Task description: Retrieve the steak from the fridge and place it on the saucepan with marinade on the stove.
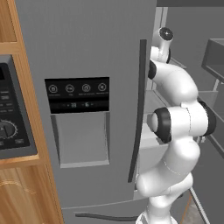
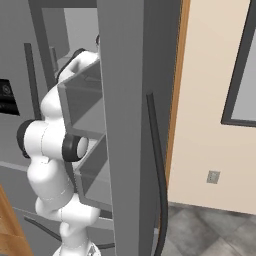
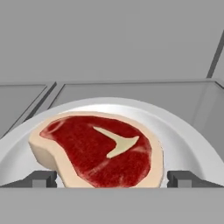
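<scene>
The pincer (image 3: pixel 112 178) is held wide open, one fingertip (image 3: pixel 40 178) at each side of the steak (image 3: pixel 98 148). The steak is laid on a white plate (image 3: pixel 183 140) inside the fridge (image 1: pixel 87 52).

Grey fridge shelf (image 3: pixel 131 89) carries 1 white plate (image 3: pixel 183 140); steak (image 3: pixel 96 148) lies flat on plate.

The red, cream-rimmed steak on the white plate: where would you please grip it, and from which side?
Probably across its width, one finger on each cream edge, coming in from the front at a downward slant along the hand view: the red, cream-rimmed steak lies flat on the white plate, already between the open gripper tips.
</scene>
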### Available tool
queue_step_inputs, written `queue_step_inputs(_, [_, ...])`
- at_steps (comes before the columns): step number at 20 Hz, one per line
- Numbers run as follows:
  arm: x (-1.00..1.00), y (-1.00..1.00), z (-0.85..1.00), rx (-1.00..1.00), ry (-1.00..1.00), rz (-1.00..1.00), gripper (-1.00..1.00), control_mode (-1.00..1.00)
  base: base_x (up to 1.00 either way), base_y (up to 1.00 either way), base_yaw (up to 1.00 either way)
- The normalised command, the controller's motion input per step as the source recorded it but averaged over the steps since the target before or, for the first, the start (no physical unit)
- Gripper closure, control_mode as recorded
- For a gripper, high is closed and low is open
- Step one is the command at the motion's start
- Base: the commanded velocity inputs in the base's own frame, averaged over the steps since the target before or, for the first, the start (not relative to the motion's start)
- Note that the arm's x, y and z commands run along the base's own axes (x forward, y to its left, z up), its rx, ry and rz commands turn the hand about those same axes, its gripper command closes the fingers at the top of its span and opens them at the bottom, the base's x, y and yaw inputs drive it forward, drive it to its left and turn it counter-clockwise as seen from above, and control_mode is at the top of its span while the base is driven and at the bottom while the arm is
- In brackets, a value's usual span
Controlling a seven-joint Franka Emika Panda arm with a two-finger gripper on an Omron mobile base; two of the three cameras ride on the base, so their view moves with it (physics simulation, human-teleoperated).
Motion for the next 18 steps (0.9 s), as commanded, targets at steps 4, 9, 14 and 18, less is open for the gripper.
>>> queue_step_inputs(4, [0.08, 0.0, -0.1, 0.0, 0.0, 0.0, -1.0, -1.0, 0.0, 0.0, 0.0])
queue_step_inputs(9, [0.09, 0.0, -0.04, 0.0, 0.0, 0.0, -1.0, -1.0, 0.0, 0.0, 0.0])
queue_step_inputs(14, [0.15, 0.0, -0.02, 0.0, 0.0, 0.0, -1.0, -1.0, 0.0, 0.0, 0.0])
queue_step_inputs(18, [0.04, 0.0, -0.01, 0.0, 0.0, 0.0, -1.0, -1.0, 0.0, 0.0, 0.0])
